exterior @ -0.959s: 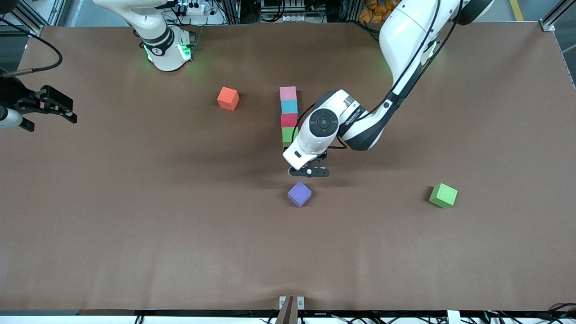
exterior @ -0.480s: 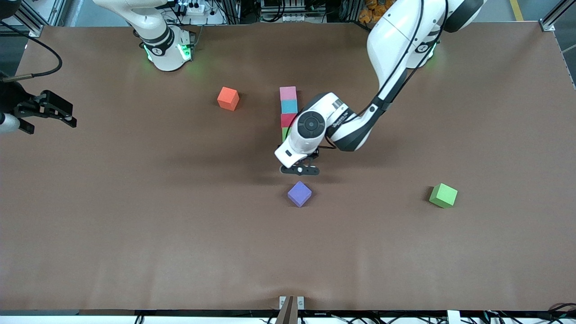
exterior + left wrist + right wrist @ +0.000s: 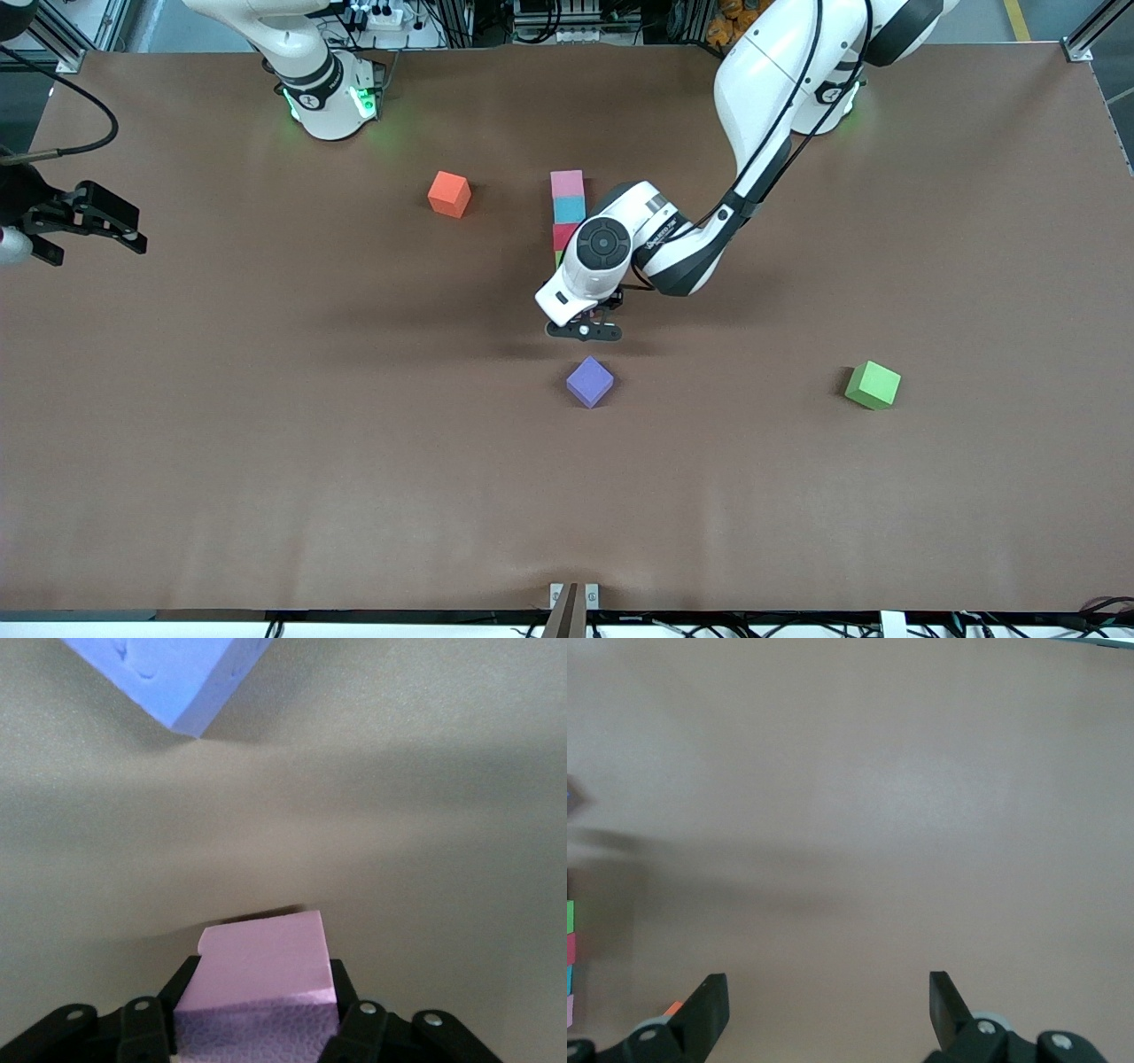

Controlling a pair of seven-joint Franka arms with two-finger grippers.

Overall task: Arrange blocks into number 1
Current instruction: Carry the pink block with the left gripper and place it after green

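Observation:
A column of blocks lies mid-table: pink [image 3: 567,183], light blue [image 3: 570,210], red [image 3: 563,235], then a green one [image 3: 558,259] mostly covered by the left arm's wrist. My left gripper [image 3: 583,331] hangs low over the table between that column's green end and the purple cube [image 3: 589,382]. It is shut on a second pink block [image 3: 261,961], held between the fingers of the left gripper [image 3: 261,997]. The purple cube [image 3: 168,673] shows ahead in the left wrist view. My right gripper [image 3: 131,232] waits open and empty at the right arm's end of the table, seen wide open [image 3: 828,988] in its wrist view.
An orange cube [image 3: 449,194] sits beside the column toward the right arm's end. A loose green cube [image 3: 873,385] lies toward the left arm's end, about level with the purple cube. The column's edge [image 3: 570,939] shows in the right wrist view.
The left arm has carried the pink block a little toward the right arm's end, now covering more of the green block in the column. The right gripper drifted slightly.

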